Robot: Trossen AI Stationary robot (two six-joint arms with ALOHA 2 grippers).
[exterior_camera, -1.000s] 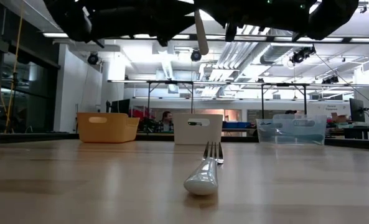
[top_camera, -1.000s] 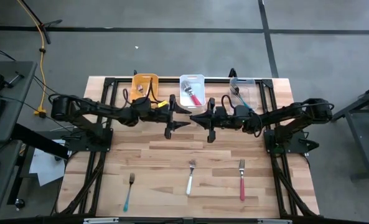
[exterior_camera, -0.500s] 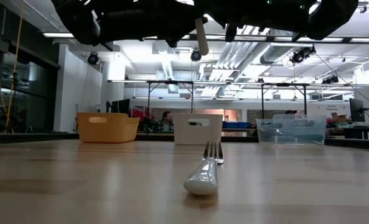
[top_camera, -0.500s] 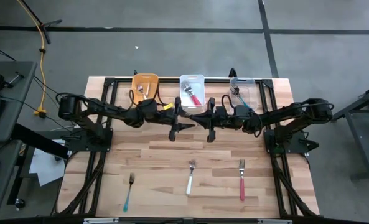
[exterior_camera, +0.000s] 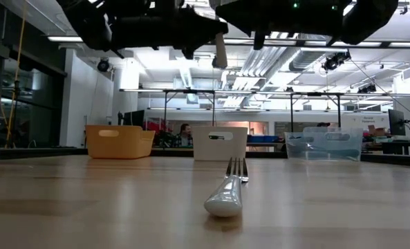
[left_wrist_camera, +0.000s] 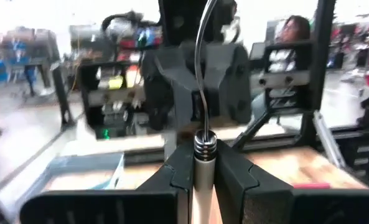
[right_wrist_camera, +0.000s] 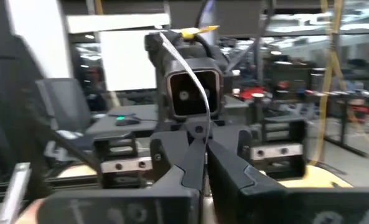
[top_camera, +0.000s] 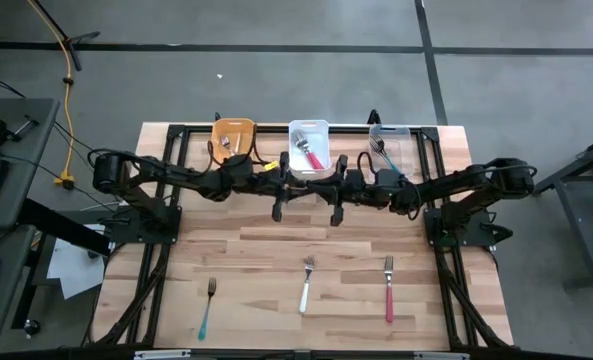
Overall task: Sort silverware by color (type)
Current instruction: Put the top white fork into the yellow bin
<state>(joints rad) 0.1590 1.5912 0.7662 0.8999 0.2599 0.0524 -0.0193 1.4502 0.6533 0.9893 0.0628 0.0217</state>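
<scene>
High above the table's middle, my left gripper (top_camera: 296,188) and my right gripper (top_camera: 323,188) meet tip to tip, both shut on one white-handled fork (exterior_camera: 220,54). Its pale handle hangs below them in the low view. Three more pieces of silverware lie flat near the front edge: a teal fork (top_camera: 207,308), a white fork (top_camera: 305,285) and a red fork (top_camera: 388,288). My left gripper pinches the fork's white handle (left_wrist_camera: 203,177) between its two fingers, just below the ringed collar. The fingers come level from the table's left. The fork is lifted clear of the table. My right gripper pinches the fork's thin metal part (right_wrist_camera: 200,134) between its two fingers, coming level from the table's right. The curved metal rises past the fingers toward the left arm. The fork hangs clear of the table.
Along the far edge stand an orange bin (top_camera: 233,135), a white bin (top_camera: 309,140) holding a red-handled fork, and a clear bin (top_camera: 389,143) holding a teal-handled one. Black frame rails run down both sides of the table. People show in the room beyond.
My left gripper has moved toward the table's right, up to the right gripper, and has shut on the hanging fork's handle. The fork has stayed in the air.
</scene>
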